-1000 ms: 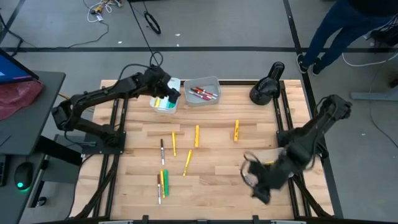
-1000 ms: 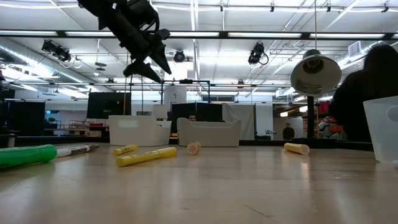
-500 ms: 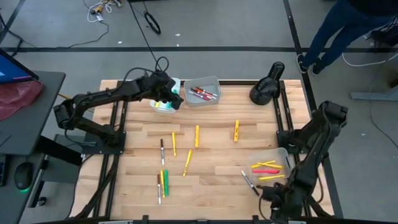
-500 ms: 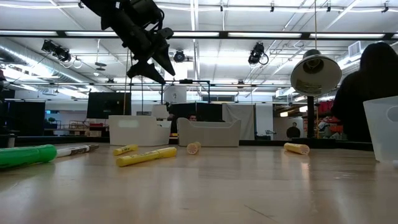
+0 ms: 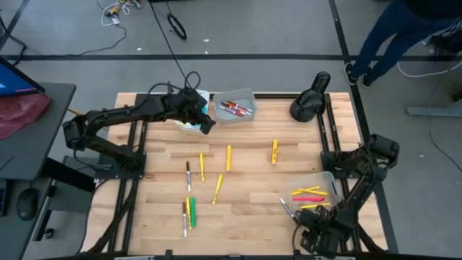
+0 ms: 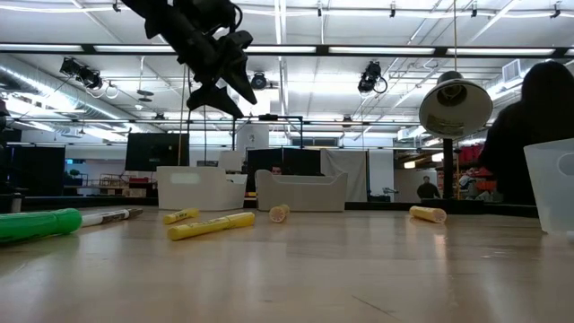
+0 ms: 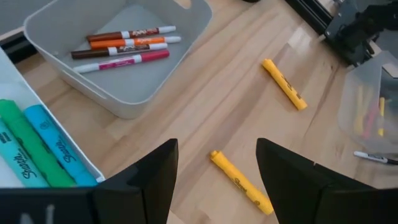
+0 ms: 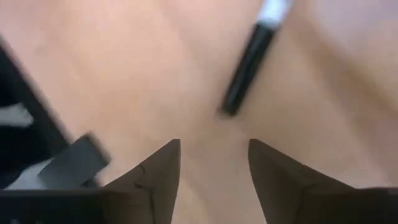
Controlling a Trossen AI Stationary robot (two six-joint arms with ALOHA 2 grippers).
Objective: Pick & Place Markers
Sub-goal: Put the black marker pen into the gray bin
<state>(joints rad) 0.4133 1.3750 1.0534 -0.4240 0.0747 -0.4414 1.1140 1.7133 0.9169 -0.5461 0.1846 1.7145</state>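
Observation:
Loose markers lie flat on the wooden table: yellow ones (image 5: 229, 157), (image 5: 274, 150), (image 5: 216, 188), a green one (image 5: 192, 211) and thin white ones (image 5: 188, 175). A black-and-white marker (image 5: 287, 209) (image 8: 249, 59) lies beside the clear bin (image 5: 328, 179). My left gripper (image 5: 204, 121) (image 7: 214, 171) hangs open and empty above the table, between the white bin (image 5: 189, 124) and the grey bin (image 5: 251, 95). My right gripper (image 5: 310, 238) (image 8: 211, 168) is open and empty at the table's near edge, just short of the black-and-white marker.
The grey bin (image 7: 193, 25) holds red and orange markers (image 7: 124, 46). The white bin (image 7: 81, 162) holds green and blue ones (image 7: 31, 149). The clear bin holds yellow and pink ones (image 5: 309, 193). A black lamp (image 5: 309, 101) stands at the far right corner. A person stands beyond the table.
My right gripper has drawn back from beside the clear bin toward the table's near edge, and the bin and the black-and-white marker next to it now show. My left gripper has moved from over the white bin a little toward the right and the near edge.

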